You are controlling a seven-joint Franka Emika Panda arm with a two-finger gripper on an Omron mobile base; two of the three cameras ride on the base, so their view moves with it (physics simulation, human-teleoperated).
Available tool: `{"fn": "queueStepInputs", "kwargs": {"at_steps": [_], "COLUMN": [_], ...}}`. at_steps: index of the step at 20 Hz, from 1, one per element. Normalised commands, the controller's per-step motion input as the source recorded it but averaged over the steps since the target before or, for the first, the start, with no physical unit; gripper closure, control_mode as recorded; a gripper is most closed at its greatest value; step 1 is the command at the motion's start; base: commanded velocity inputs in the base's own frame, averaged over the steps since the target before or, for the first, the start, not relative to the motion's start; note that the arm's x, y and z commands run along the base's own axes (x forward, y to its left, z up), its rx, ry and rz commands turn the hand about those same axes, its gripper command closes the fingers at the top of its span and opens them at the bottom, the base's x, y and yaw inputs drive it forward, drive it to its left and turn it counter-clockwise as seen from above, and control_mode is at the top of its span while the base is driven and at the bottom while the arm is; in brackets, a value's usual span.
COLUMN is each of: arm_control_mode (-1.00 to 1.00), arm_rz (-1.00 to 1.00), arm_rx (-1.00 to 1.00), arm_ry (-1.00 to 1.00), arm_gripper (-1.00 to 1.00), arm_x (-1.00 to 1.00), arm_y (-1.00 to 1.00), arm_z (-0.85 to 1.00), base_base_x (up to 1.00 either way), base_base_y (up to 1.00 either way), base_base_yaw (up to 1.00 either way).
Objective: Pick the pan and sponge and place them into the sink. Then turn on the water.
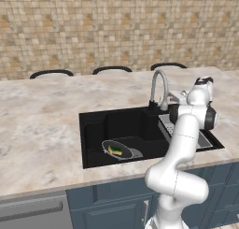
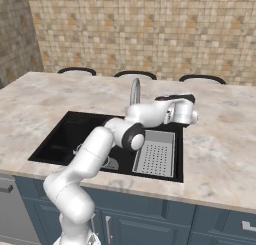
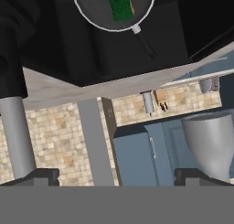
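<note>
The black pan [image 1: 122,151] lies on the floor of the black sink [image 1: 93,130], and the green-and-yellow sponge [image 1: 115,151] rests inside it. In the hand view the pan [image 3: 91,8] and sponge [image 3: 121,6] show at the top. The silver gooseneck faucet [image 1: 158,85] stands at the sink's back edge. No water shows at its spout. My gripper [image 3: 118,176] hovers open and empty over the counter to the right of the faucet [image 2: 135,91]. In the hand view the faucet's neck [image 3: 16,136] stands just outside the left fingertip [image 3: 39,175].
A grey perforated drainer tray [image 2: 156,153] fills the sink's right part. A small grey lever [image 1: 176,96] sits by the faucet base. Dark stool backs [image 1: 112,69] line the counter's far edge. The marble counter [image 1: 42,120] spreads wide to the left.
</note>
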Motion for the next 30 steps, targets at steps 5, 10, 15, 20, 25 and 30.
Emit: {"fn": "queueStepInputs", "kwargs": {"at_steps": [5, 10, 15, 20, 25, 30], "arm_control_mode": [-1.00, -1.00, -1.00, -1.00, -1.00, -1.00], "arm_rz": [-0.01, -0.03, -0.04, -0.04, -0.04, -0.05], "arm_rx": [0.00, 0.00, 0.00, 0.00, 0.01, 0.01], "arm_ry": [0.00, 0.00, -0.01, 0.00, 0.00, 0.00], "arm_gripper": [-1.00, -1.00, -1.00, -1.00, -1.00, -1.00], "arm_x": [0.13, 0.14, 0.15, 0.18, 0.15, 0.20], "arm_y": [0.07, 0.07, 0.05, 0.00, 0.01, 0.00], "arm_z": [-0.14, -0.12, -0.09, -0.06, -0.12, -0.18], "base_base_x": [0.00, 0.00, 0.00, 0.00, 0.00, 0.00], "base_base_y": [0.00, 0.00, 0.00, 0.00, 0.00, 0.00], "base_base_yaw": [0.00, 0.00, 0.00, 0.00, 0.00, 0.00]}}
